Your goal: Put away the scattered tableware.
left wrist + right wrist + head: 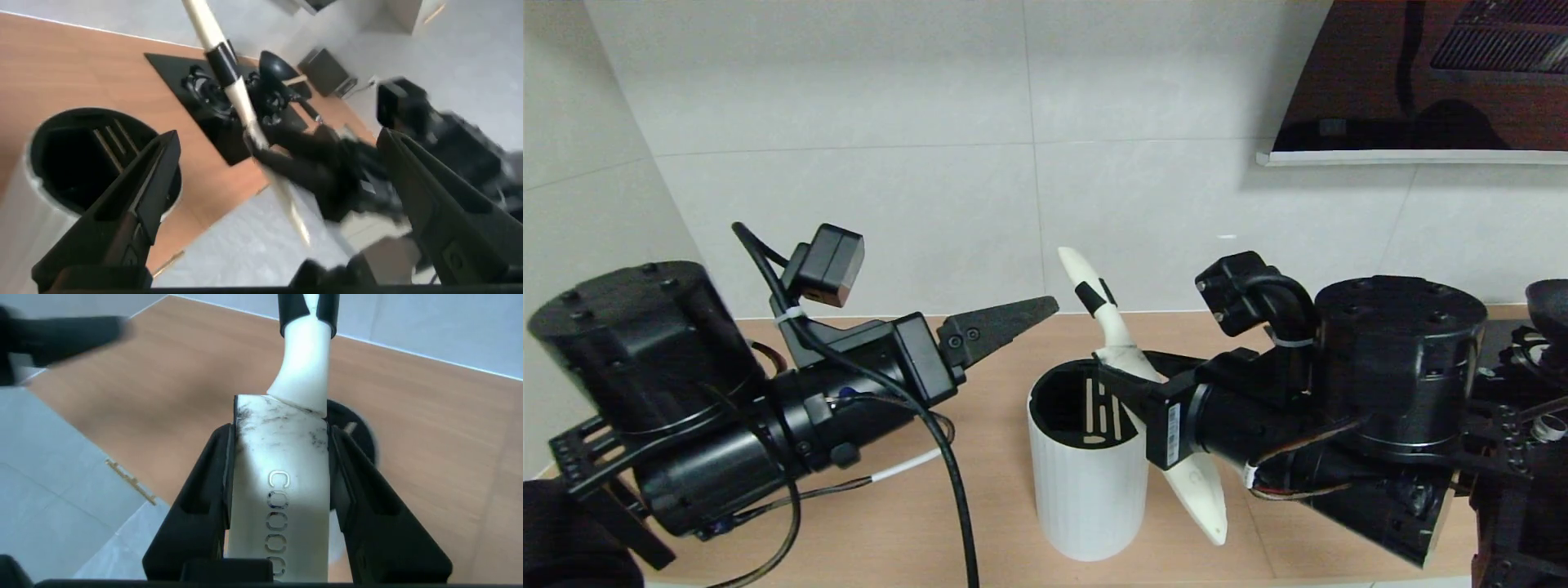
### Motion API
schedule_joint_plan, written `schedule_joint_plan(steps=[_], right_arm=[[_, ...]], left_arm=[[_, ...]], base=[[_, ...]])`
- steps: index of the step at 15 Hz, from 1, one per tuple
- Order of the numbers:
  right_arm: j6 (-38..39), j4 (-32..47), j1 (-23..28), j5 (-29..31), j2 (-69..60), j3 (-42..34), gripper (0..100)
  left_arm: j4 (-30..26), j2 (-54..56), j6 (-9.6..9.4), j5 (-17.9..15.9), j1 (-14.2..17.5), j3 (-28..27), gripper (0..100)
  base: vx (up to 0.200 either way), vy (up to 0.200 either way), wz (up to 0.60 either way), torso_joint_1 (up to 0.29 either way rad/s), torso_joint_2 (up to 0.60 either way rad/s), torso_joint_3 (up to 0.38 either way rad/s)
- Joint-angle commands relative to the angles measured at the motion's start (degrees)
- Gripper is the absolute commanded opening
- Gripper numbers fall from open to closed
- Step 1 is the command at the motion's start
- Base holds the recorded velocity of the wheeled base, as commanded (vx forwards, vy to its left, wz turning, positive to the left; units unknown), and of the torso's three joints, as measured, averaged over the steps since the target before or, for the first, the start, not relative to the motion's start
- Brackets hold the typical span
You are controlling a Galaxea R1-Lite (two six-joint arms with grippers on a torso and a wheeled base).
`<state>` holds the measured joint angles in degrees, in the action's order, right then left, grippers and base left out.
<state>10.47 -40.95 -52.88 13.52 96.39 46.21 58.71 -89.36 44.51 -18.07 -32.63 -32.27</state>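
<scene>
The right end effector (1131, 384) clamped the spatula (1107, 314), whose long axis tilted steeply, blade hanging just right of the holder (1086, 490). The left end effector (1029, 314) gaped at its left.

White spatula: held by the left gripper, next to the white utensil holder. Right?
No: the right gripper holds the white spatula, per the right wrist view; the left gripper is open. The spatula is next to the white utensil holder.

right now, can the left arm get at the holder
Probably yes. The left gripper hovers open, up and to the left of the holder, with nothing between them. The right gripper, shut on the spatula, crowds the holder's right rim, so the left side looks like the freer approach.
</scene>
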Motion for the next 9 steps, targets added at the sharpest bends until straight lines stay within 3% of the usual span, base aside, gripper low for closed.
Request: schedule_joint_plan(steps=[1,5,9], right_arm=[[0.1,-1.1,-1.5,0.0,2.1,-0.1,0],[1.3,-2.7,-4.2,0.0,2.4,-0.3,0],[2.1,-2.7,-6.7,0.0,2.8,-0.6,0]], left_arm=[[3.2,-6.5,0.32,2.1,-1.0,0.4,100],[8.2,-7.7,0.4,2.7,-1.9,1.6,100],[9.6,-8.8,0.32,3.9,-1.9,1.6,100]], base=[[0.0,0.0,0.0,0.0,0.0,0.0],[0.0,0.0,0.0,0.0,0.0,0.0],[0.0,0.0,0.0,0.0,0.0,0.0]])
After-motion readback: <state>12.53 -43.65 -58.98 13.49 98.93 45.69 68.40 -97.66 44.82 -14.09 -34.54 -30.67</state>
